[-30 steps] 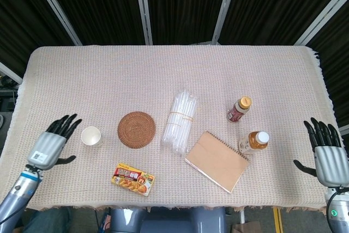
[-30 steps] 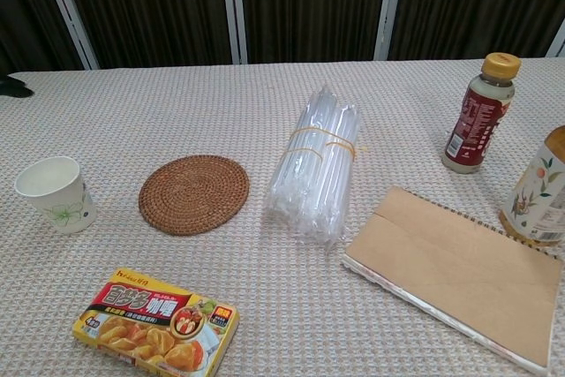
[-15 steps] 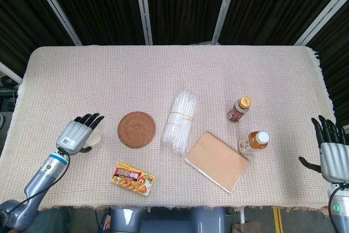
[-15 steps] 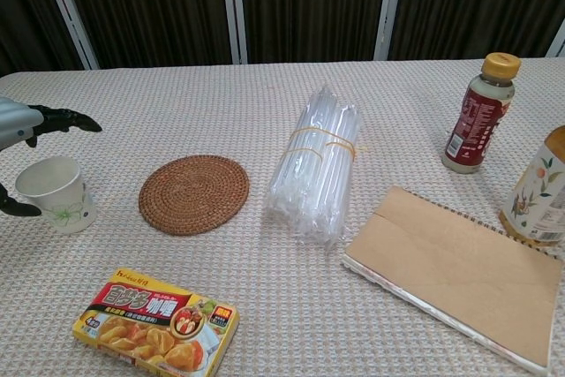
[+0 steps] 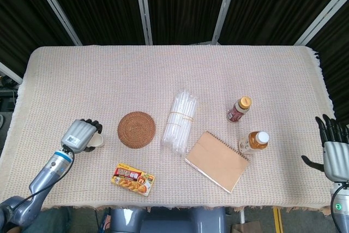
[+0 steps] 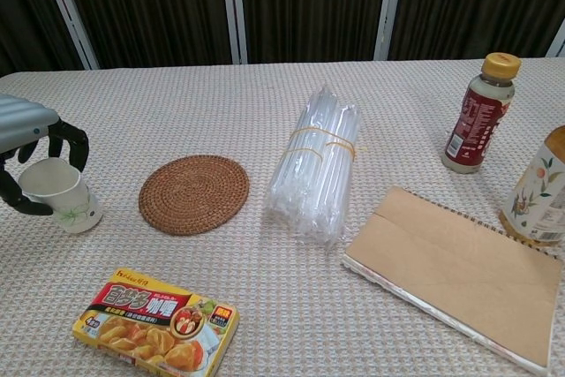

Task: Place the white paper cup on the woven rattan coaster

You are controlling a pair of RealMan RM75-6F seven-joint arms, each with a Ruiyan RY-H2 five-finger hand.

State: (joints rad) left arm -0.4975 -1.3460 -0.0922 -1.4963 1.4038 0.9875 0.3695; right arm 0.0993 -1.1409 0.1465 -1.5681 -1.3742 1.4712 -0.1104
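Observation:
The white paper cup (image 6: 64, 202) stands upright on the cloth at the left, a short way left of the round woven rattan coaster (image 6: 193, 193). My left hand (image 6: 26, 130) is over the cup and wraps it, its fingers (image 6: 72, 143) curled behind the rim and the thumb at the near side. In the head view the left hand (image 5: 79, 134) hides most of the cup (image 5: 98, 141), which sits apart from the coaster (image 5: 136, 129). My right hand (image 5: 334, 147) is over the table's right edge, fingers spread and holding nothing.
A bundle of clear straws (image 5: 180, 121) lies right of the coaster. A yellow curry box (image 5: 133, 179) lies near the front edge, below the coaster. A brown notebook (image 5: 217, 160) and two bottles (image 5: 238, 109) (image 5: 253, 142) occupy the right side.
My left hand moved right onto the cup and curled its fingers around it. The right hand drifted slightly right. The cup has barely shifted.

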